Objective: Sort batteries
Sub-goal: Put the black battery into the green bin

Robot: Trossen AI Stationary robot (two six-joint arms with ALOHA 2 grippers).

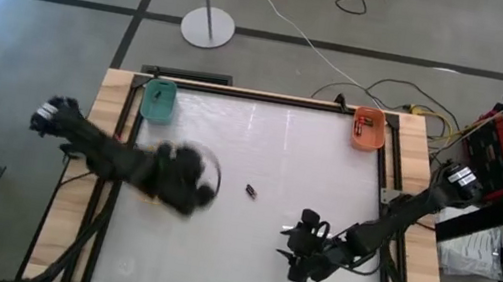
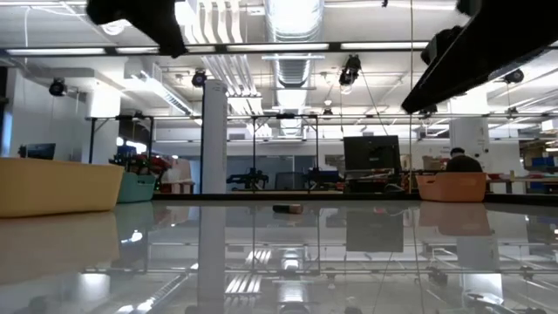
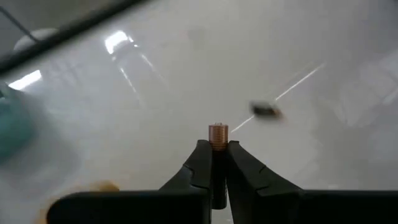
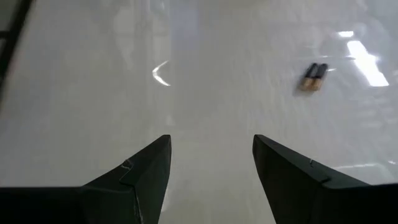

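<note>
We are reaching our left gripper (image 3: 217,152) over the table's (image 1: 244,251) left middle, pinching a copper-tipped battery (image 3: 217,135) pointing forward. Our right gripper (image 4: 211,168) is hovering wide near right. Another battery (image 1: 251,191) is lying mid-table. The orange bin (image 1: 368,129) is holding batteries; the green bin (image 1: 159,100) is sitting far left.

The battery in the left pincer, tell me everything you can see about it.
The battery is a tiny cylinder, and the end that pokes out looks copper-coloured with a small nub on its tip. The left pincer is shut on it, the two dark fingers pressing its sides, so only that end pokes out past the tips. It is held above the white table, touching nothing but the fingers. The rest of its body is visible between them. Another battery lies loose on the table beyond it.
</note>
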